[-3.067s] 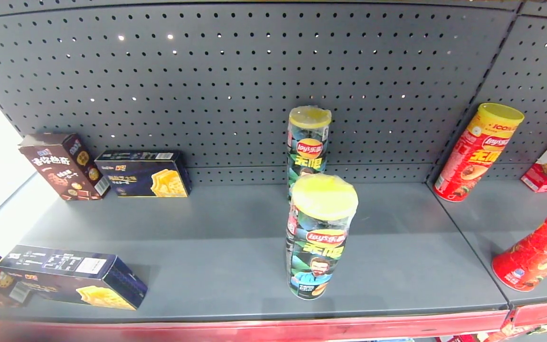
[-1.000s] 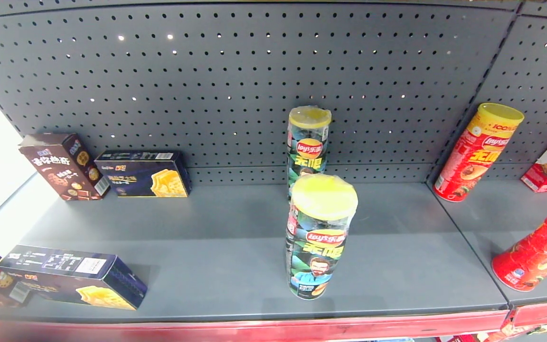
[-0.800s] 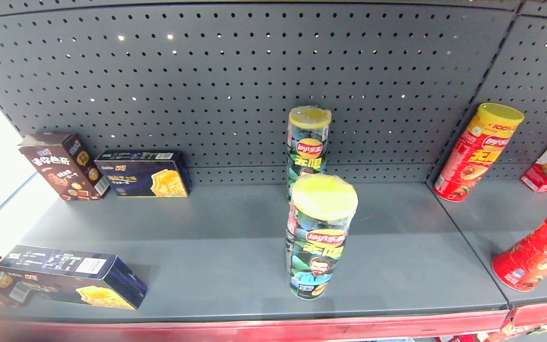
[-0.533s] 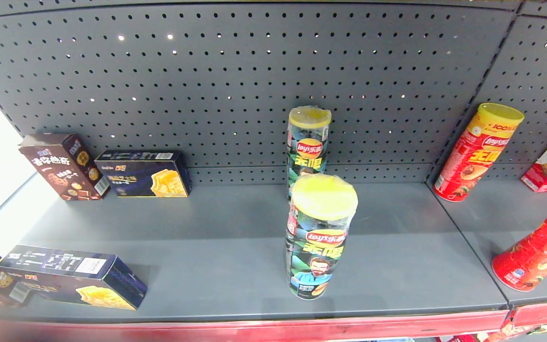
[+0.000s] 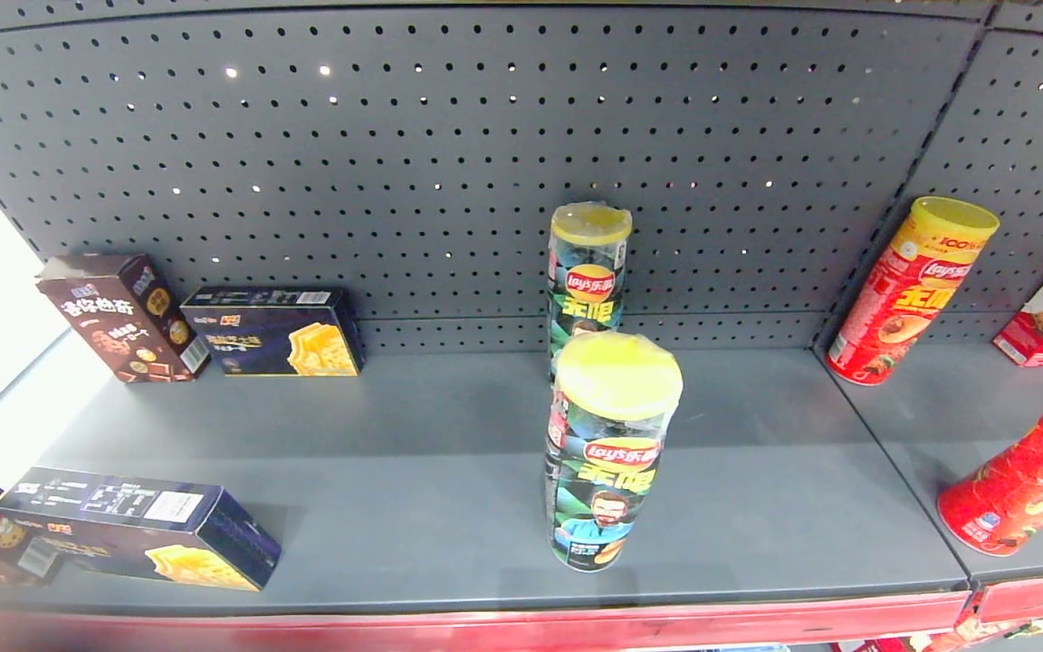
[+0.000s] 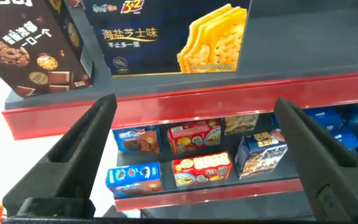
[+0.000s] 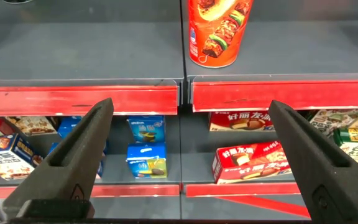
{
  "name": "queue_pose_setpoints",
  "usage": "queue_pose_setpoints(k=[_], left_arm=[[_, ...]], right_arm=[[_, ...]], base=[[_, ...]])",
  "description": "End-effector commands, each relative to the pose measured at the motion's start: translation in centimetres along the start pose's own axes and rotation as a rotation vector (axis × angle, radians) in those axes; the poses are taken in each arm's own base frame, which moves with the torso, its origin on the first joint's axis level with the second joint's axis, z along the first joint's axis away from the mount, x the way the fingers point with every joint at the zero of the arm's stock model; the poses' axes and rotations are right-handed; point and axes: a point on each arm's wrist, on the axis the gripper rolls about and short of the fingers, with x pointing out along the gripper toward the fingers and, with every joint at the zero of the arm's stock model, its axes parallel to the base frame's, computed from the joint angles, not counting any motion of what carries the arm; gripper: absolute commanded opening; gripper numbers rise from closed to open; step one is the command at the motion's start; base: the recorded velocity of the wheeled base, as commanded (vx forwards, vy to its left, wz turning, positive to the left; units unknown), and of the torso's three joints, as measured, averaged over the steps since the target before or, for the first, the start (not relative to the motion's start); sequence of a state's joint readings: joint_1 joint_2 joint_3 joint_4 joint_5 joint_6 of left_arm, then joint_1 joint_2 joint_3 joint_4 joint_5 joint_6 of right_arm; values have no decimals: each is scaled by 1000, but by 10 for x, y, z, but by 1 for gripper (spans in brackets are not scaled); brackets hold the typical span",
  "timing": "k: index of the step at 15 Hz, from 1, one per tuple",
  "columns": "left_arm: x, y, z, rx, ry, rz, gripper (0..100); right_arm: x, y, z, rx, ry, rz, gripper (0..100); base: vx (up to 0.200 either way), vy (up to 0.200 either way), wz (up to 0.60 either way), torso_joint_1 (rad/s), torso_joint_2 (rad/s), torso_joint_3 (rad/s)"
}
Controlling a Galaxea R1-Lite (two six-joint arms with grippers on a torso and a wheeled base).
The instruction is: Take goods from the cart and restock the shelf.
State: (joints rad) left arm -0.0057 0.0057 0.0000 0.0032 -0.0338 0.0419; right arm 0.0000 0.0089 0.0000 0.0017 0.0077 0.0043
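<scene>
Carries nothing: left end effector (image 6: pixel 194 109) spread wide, facing the red lip of the shelf (image 6: pixel 229 93) near a cracker box (image 6: pixel 166 37); right end effector (image 7: pixel 189 106) equally wide, facing that lip near a red chip can (image 7: pixel 219 31). Looks onto the deck, with a front green can (image 5: pixel 607 453) upright mid-deck and a rear green can (image 5: pixel 587 272) close behind it. Likely light, stiff tubes, slick-wrapped and tippy; best pinched mid-body, gently, never by the soft lid.

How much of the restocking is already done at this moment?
Looks done: a front chip can and a back chip can stand in line on the shelf. In hand: nothing; the left gripper and right gripper are open and empty. Left: much of the shelf is bare, so more goods probably must come.
</scene>
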Motion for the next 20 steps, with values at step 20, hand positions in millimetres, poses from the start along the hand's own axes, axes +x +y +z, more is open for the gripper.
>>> queue_pose_setpoints(k=[20], left_arm=[[0, 1, 0, -37, -1, 30, 100]], right_arm=[[0, 0, 0, 0, 0, 0, 100]], base=[[-10, -20, 0, 1, 1, 1]])
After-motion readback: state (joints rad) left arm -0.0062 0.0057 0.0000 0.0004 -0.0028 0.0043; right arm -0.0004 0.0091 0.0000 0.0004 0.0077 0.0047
